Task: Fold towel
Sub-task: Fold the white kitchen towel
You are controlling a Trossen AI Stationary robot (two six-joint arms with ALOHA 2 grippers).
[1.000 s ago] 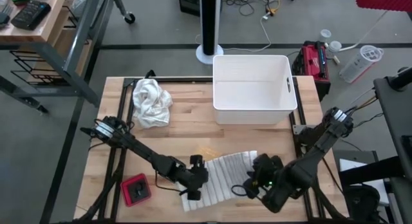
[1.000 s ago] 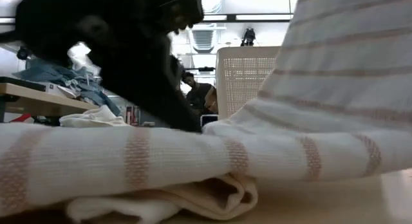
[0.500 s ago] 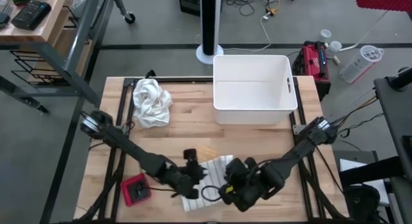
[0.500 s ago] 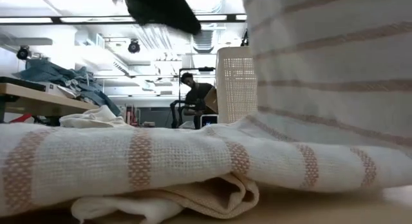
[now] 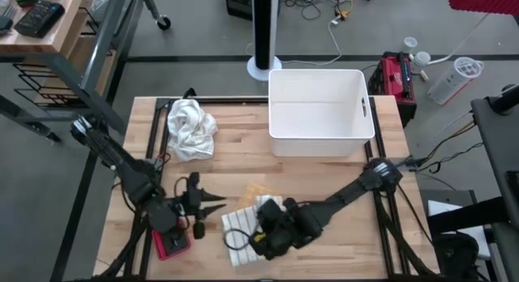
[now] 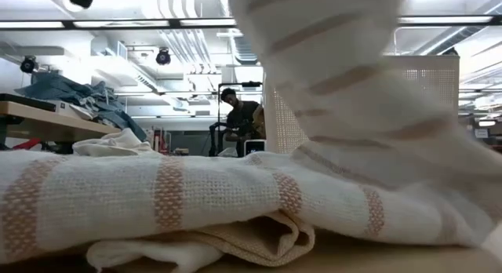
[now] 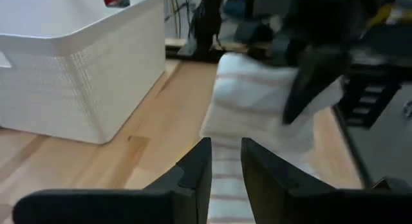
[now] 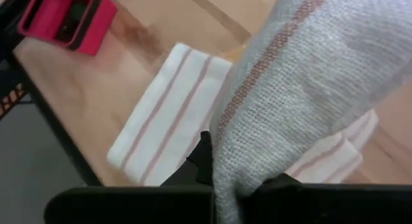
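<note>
Table (image 5: 324,185): right gripper (image 5: 261,233) grips towel (image 5: 237,225) (striped)

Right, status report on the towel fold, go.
Right gripper shut on striped towel, carrying a lifted edge over the part lying flat. Left gripper off the towel, fingers slightly apart, empty. Nothing blocking the fold; red device sits beside it.

White towel (image 5: 243,225) with tan stripes lies partly folded at the table's front edge.
</note>
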